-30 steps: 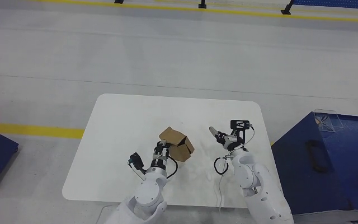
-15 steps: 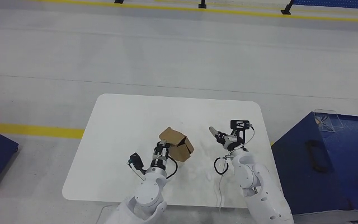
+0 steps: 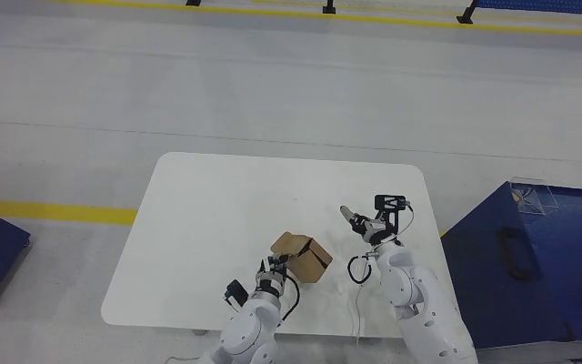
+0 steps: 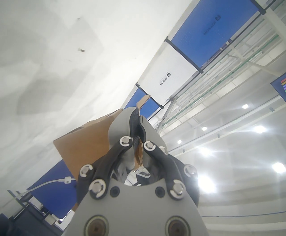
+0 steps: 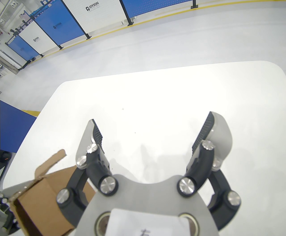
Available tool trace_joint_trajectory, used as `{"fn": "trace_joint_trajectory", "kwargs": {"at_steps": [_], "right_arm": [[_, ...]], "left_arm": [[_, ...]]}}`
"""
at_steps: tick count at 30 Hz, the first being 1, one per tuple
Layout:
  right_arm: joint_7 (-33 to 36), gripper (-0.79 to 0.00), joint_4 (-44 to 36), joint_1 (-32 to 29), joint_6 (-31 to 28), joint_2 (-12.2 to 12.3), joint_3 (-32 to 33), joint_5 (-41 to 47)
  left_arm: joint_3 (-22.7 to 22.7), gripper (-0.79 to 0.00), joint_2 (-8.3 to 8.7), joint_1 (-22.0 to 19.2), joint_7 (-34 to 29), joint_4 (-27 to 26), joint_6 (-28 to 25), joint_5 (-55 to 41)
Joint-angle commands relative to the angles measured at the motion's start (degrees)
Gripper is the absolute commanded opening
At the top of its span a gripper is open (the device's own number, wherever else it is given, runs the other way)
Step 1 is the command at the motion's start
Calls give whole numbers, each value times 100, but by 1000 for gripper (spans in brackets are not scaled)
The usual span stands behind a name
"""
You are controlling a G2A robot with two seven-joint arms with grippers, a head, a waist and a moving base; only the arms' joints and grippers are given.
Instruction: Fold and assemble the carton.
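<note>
A small brown carton [image 3: 303,256] with open flaps stands near the front middle of the white table [image 3: 209,200]. My left gripper [image 3: 277,266] is at the carton's near side, shut on one of its cardboard flaps [image 4: 138,154], which sticks out past the fingertips. The carton's side wall [image 4: 89,138] fills the space behind the fingers. My right gripper [image 3: 366,218] hovers open over the table to the right of the carton, nothing between its fingers [image 5: 154,127]. The carton's open corner [image 5: 42,190] lies beside it.
A blue bin [image 3: 518,264] stands off the table's right edge. Blue and white partition panels [image 5: 67,20] line the far floor. The back and left of the table are bare white surface.
My left arm has pulled back toward the table's front edge and to the right, dragging the carton with it. The right arm has kept still.
</note>
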Motion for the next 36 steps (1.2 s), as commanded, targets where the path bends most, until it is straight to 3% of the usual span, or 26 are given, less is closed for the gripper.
{"fn": "trace_joint_trajectory", "kwargs": {"at_steps": [1, 5, 17, 28, 33, 34, 35, 36], "right_arm": [[0, 0, 0, 0, 0, 0, 0, 0], [76, 0, -70, -107, -392, 24, -39, -85], [24, 0, -22, -437, -1397, 95, -334, -839], [-258, 0, 505, -299, -755, 1, -864, -1458], [-350, 0, 674, -210, -541, -39, -1005, -1610], [-360, 0, 688, -201, -524, -44, -1019, -1614], [-365, 0, 692, -198, -516, -47, -1027, -1615], [-375, 0, 685, -200, -501, -52, -1039, -1621]], "left_arm": [[160, -785, -70, -127, 105, 380, -204, 293], [379, -785, -211, -302, 185, 832, -451, 426], [383, -785, -474, -426, 484, 1249, -613, 319], [311, -785, -625, -329, 551, 1459, -813, 551], [288, -785, -657, -216, 470, 1476, -569, 659], [285, -459, -659, -188, 415, 1441, -512, 687], [265, -71, -658, -166, 411, 1423, -504, 708], [213, 0, -655, -111, 376, 1358, -515, 735]]}}
